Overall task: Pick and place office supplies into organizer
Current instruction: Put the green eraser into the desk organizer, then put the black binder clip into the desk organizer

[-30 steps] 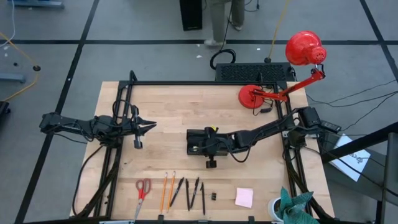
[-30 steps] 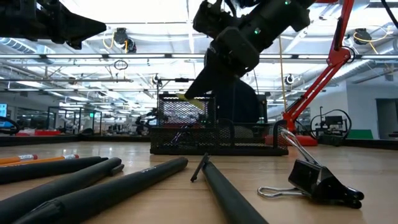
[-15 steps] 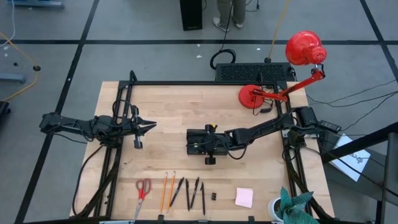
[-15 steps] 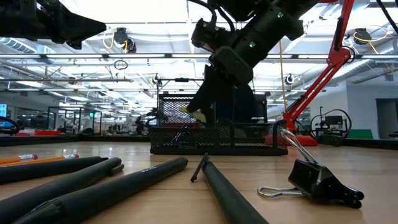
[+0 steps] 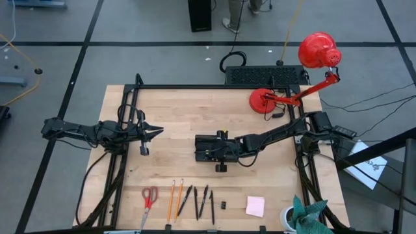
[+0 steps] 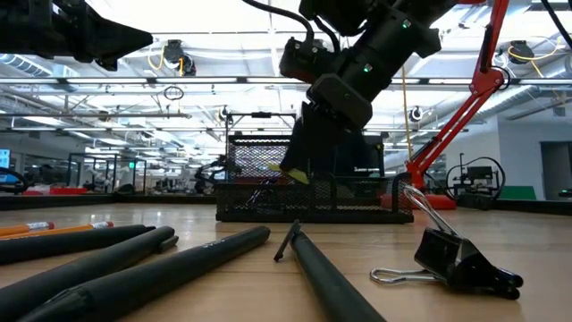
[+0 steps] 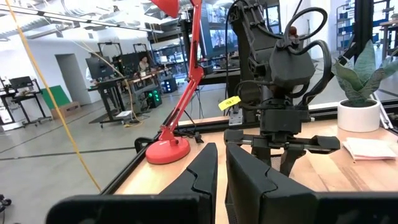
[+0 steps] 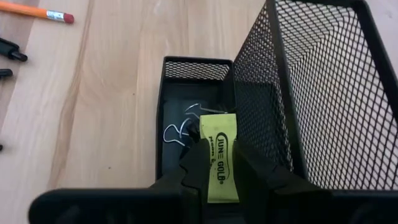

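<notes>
I have the yellow piece [image 8: 221, 160] clenched in my right end effector [image 8: 219, 168], low over the organizer's [image 8: 186, 112] shallow compartment so it drops inside. My left end effector [image 5: 156, 132] waits slightly open, well apart over the desk [image 5: 175, 110].

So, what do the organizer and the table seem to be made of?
The organizer looks like black wire mesh, probably metal with a matte coating: its walls are a fine see-through grid under a solid rim. The table looks like light wood with a smooth finish: pale boards with grain lines show. The right gripper holds a yellow-green piece over it.
</notes>
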